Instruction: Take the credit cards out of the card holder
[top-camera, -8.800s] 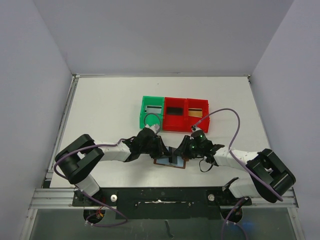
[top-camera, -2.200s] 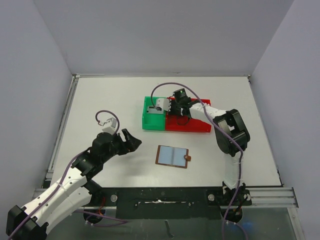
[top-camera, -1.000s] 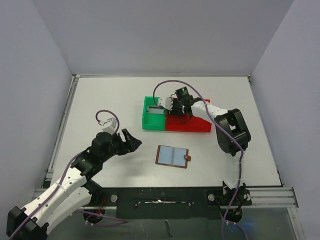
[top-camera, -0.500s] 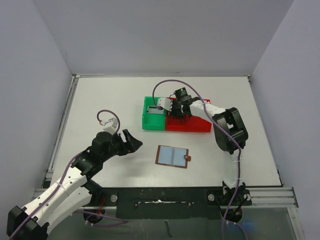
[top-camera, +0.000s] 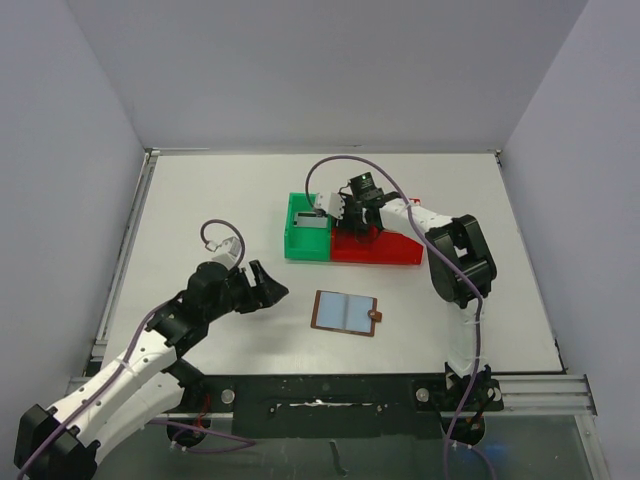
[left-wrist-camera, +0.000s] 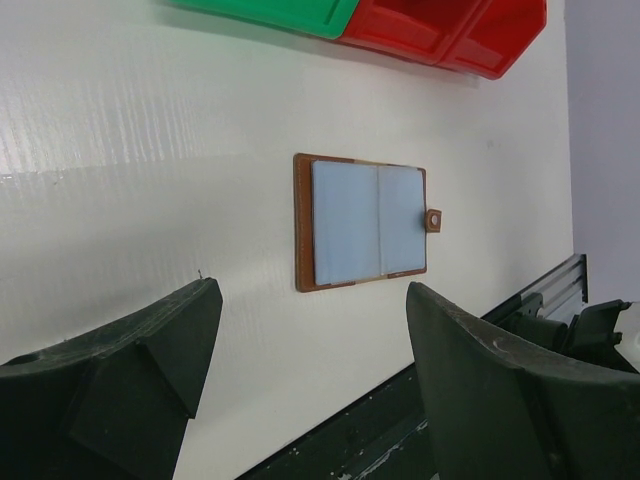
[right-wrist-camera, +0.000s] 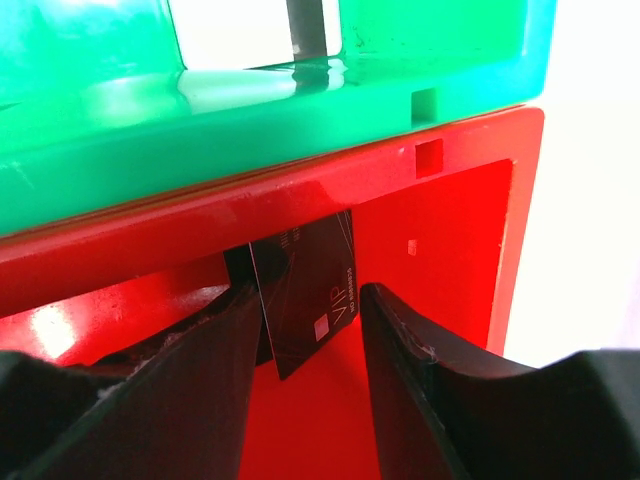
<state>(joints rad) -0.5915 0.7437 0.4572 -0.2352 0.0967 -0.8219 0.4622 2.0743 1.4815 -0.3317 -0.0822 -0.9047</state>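
The card holder (top-camera: 346, 313) lies open and flat on the white table, brown rim up, its pale blue pockets (left-wrist-camera: 365, 220) showing. My left gripper (top-camera: 268, 285) hovers to its left, open and empty (left-wrist-camera: 312, 295). My right gripper (top-camera: 346, 216) reaches down into the red bin (top-camera: 385, 250). A dark credit card (right-wrist-camera: 320, 260) marked VIP stands on edge between its fingers, leaning by the left finger (right-wrist-camera: 215, 340), with a gap to the right finger (right-wrist-camera: 410, 340). The right gripper (right-wrist-camera: 310, 292) is open.
A green bin (top-camera: 305, 240) adjoins the red bin on its left; its rim (right-wrist-camera: 200, 110) shows just beyond the red wall (right-wrist-camera: 440, 250). A white card with a dark stripe lies inside the green bin. The metal rail (top-camera: 320, 385) runs along the near table edge.
The right gripper's jaws have widened around the dark card inside the red bin. The left arm has shifted slightly toward the card holder, still open.
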